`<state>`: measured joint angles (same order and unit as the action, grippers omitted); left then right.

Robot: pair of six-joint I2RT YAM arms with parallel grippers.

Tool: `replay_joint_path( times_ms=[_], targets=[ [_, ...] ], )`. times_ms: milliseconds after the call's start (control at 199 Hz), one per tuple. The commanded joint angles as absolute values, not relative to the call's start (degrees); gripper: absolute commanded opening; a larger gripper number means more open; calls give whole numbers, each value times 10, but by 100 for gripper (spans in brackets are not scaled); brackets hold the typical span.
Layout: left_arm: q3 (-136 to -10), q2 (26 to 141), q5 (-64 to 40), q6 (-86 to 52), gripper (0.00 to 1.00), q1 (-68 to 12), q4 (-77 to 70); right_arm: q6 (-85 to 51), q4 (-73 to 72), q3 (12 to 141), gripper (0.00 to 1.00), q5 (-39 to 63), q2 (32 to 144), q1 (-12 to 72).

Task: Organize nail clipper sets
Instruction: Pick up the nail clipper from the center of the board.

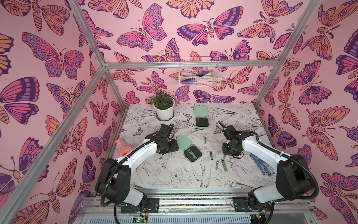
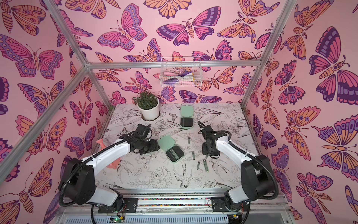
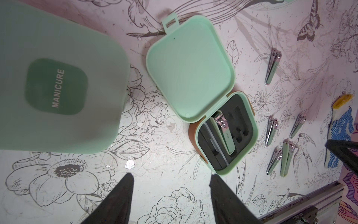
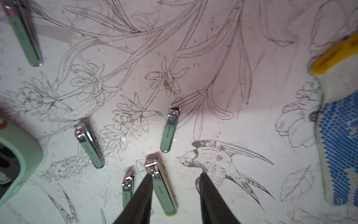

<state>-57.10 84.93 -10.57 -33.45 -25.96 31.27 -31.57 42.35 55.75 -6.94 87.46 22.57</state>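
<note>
**Q:** Right gripper (image 4: 175, 175), state?

**A:** My fingers stood partly apart and empty, low over the table (image 4: 232, 77). One finger overlapped the long clipper (image 4: 164, 195), and a small clipper (image 4: 126, 189) lay just beside it. To pick cleanly, I judged I should centre on one body, straddle its narrow sides and avoid the neighbour.

**Q:** Left gripper (image 3: 171, 175)?

**A:** Also parted and holding nothing, near the open case (image 3: 189, 73). One clipper (image 3: 225, 133) sat in it and some slots looked free.

**Q:** Unclear items?

**A:** The closed case (image 3: 58, 87) was blurred and cut off, so I couldn't tell what supported it. The far case (image 1: 201, 111) had an interior too dark to read.
</note>
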Motion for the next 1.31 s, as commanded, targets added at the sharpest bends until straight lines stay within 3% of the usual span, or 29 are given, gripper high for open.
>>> replay_joint_path(
  times_ms=[0, 231, 443, 976, 1303],
  targets=[
    [-580, 857, -113, -329, 65, -261, 308, -353, 355, 550, 43, -74, 911, 223],
    [-577, 857, -117, -330, 65, -260, 306, -371, 302, 532, 42, -109, 956, 223],
    [-575, 853, -116, -329, 64, -260, 306, -383, 283, 521, 33, -115, 975, 221],
    [-570, 842, -119, -331, 64, -259, 306, -407, 303, 484, 27, -90, 933, 221],
    [-564, 832, -117, -333, 64, -259, 307, -404, 298, 486, 14, -92, 936, 221]
  ],
)
